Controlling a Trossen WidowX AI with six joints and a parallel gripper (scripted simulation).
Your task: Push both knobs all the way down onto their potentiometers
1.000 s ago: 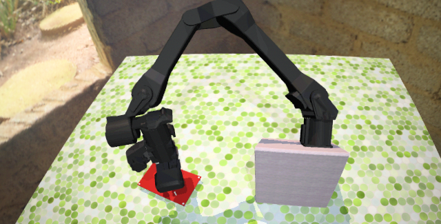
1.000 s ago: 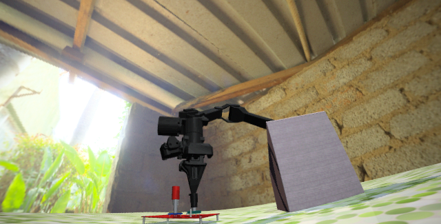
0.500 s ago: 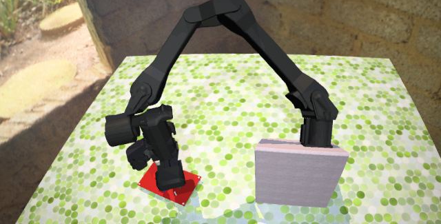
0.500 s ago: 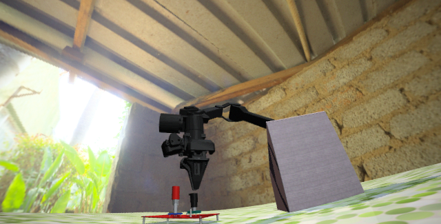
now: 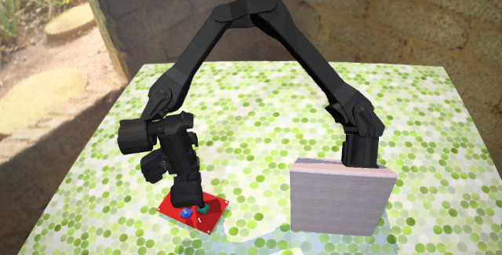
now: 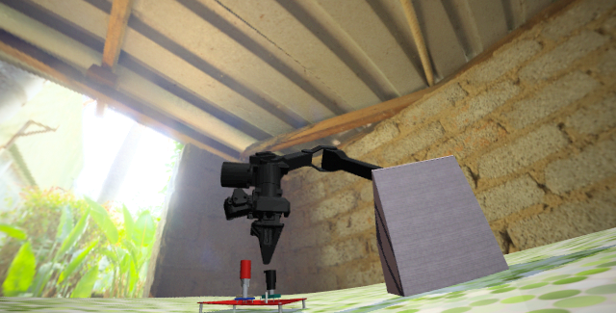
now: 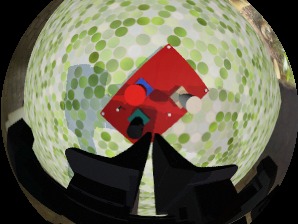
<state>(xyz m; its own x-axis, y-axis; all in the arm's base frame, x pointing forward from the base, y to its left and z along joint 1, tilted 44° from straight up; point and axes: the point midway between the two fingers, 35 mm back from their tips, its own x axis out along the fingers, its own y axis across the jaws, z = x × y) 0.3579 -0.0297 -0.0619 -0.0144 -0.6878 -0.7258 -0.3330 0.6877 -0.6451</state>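
The gripper (image 6: pixel 267 261) is pinched shut and holds nothing. It hangs right above the black knob (image 6: pixel 270 279), with a gap between. The red knob (image 6: pixel 245 270) stands taller, just beside it on the red circuit board (image 6: pixel 284 300), so sideways is the way to go.

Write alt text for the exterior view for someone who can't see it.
A black arm's gripper, jaws shut and pointing down, hangs just above a black knob on a red board raised on short legs. A taller red knob stands to its left on the board. A grey block sits to the right before a brick wall.
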